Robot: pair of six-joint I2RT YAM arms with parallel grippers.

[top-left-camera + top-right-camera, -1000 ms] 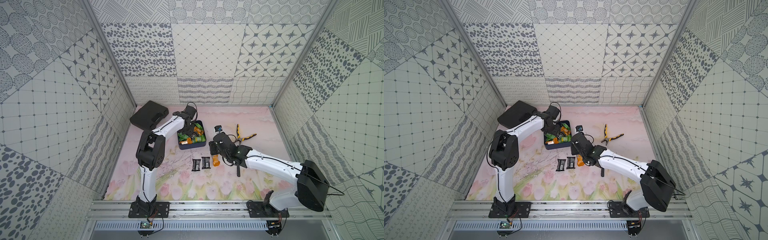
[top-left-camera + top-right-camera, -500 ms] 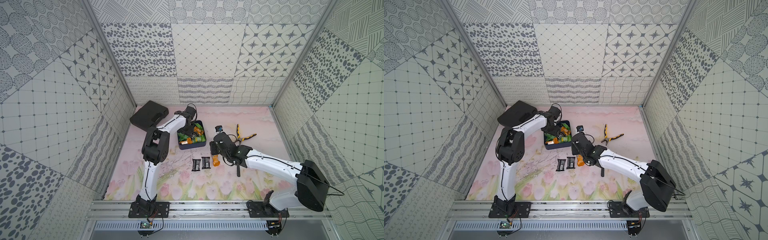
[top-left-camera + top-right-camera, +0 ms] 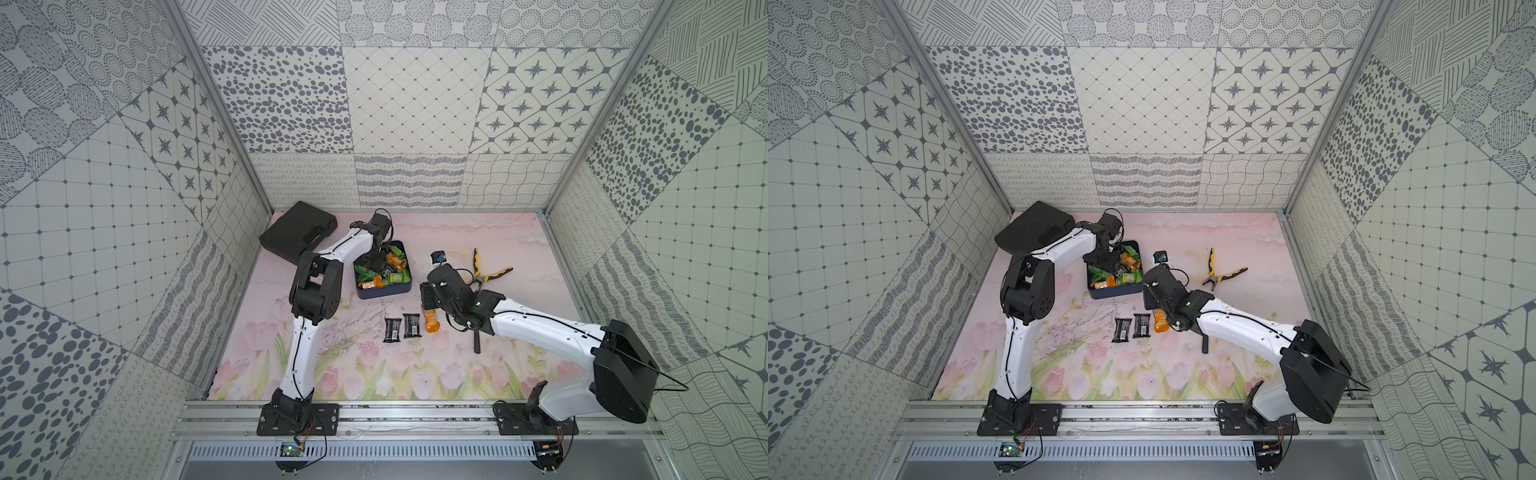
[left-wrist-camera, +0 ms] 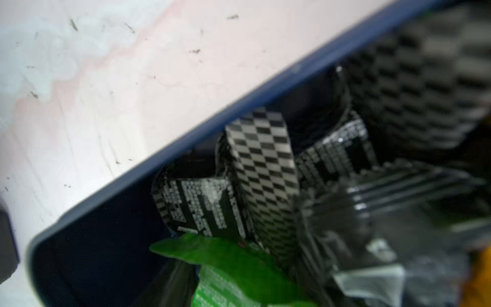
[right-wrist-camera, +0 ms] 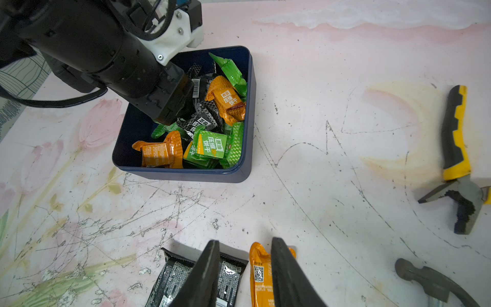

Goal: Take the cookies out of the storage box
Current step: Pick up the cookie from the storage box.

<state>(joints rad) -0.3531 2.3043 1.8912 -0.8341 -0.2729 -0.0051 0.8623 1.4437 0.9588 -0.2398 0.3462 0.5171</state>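
In both top views the navy storage box [image 3: 384,292] sits on the floral worktop [image 3: 365,374], near the black case [image 3: 297,230]. The cookies [image 3: 395,277] fill it in green, orange and black. The left claw [image 3: 376,262] dips into the box among them. Three more cookies lie out on the worktop nearer the rail: two black packets [image 3: 1120,330] side by side and an orange packet [image 3: 1160,325] just beside them. The right claw [image 3: 1151,303] is over the orange one. Yellow-handled pliers [image 3: 490,272] lie well apart from the box.

In the left wrist view, the left claw's checkered fingers [image 4: 265,172] stand apart inside the box wall with a black wrapper [image 4: 334,148] between them. Whether they pinch it I cannot tell.

In the right wrist view, the right claw's fingers [image 5: 210,265] are spread and hold nothing, above the loose packets. A hammer [image 5: 430,279] lies close by.
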